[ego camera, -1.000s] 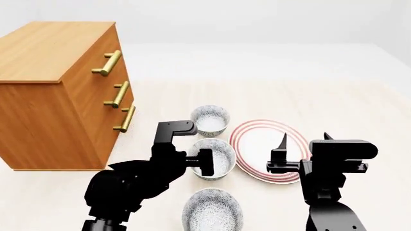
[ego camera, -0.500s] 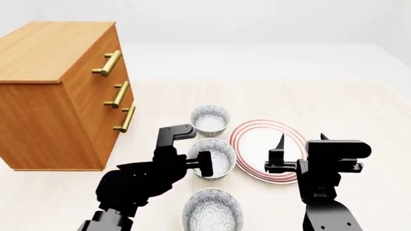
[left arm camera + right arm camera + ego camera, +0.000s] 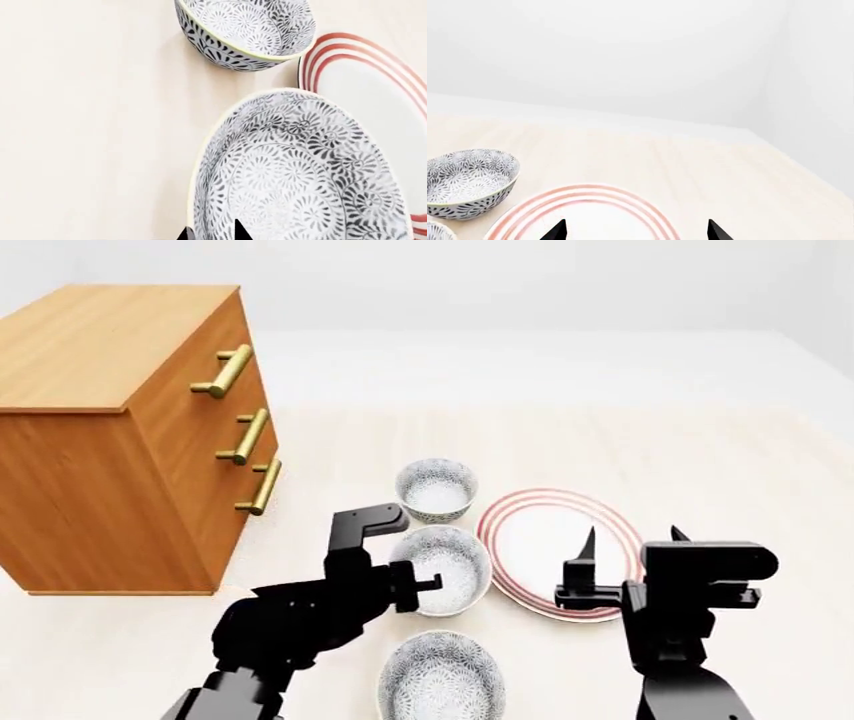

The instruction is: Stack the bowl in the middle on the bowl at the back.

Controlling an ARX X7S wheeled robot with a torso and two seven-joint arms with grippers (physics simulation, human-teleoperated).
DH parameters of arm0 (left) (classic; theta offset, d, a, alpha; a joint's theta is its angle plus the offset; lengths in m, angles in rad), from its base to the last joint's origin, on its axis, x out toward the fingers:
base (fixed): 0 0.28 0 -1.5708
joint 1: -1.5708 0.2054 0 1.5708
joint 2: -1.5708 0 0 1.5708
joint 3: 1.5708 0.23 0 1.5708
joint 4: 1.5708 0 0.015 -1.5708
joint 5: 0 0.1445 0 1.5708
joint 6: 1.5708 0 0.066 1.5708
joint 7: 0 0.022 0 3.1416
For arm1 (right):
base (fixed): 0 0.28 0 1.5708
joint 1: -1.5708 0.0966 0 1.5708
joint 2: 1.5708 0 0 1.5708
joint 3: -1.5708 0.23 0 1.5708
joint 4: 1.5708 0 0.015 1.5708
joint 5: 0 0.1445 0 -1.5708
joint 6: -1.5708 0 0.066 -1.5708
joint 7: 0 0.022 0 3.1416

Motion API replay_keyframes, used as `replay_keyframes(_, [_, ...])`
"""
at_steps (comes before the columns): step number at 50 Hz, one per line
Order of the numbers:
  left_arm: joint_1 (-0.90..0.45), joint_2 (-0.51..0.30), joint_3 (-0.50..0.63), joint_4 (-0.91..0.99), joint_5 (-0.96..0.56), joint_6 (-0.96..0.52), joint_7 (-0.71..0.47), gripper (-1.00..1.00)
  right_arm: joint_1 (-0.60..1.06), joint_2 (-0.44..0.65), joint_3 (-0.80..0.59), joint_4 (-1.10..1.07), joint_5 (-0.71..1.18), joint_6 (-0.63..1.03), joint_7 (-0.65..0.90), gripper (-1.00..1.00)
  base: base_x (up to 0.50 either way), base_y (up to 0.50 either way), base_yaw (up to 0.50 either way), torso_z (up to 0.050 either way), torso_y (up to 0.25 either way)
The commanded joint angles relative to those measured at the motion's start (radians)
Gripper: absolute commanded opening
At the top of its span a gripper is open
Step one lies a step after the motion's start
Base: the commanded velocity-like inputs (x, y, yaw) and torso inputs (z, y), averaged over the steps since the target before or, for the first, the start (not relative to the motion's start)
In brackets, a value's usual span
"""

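Right at the left end effector (image 3: 416, 585), fingertips straddle the near-left rim of the bowl in the middle (image 3: 447, 570), one tip inside, one outside; can't tell if clamped yet. Looks rigid glazed ceramic, prob slick + chippable w/ thin wall, so rim pinch is the only hold. The bowl at the back (image 3: 437, 489) sits just beyond it. Right end effector (image 3: 627, 570) spread wide, holding nothing, over plate (image 3: 534, 530).

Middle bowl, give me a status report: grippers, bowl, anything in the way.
Left gripper closing on the middle bowl's near rim, bowl on the table. Right gripper open, empty, over the plate. Back bowl unobstructed.
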Motion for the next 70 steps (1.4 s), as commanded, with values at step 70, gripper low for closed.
replay_keyframes(70, [0.339,-0.139,-0.415,1.128,-1.062,-0.471,-0.843,-1.00,-0.012,0.035,0.019,-0.013,0.027,0.025,0.048,1.00,0.00,0.00,0.00,0.000,0.000])
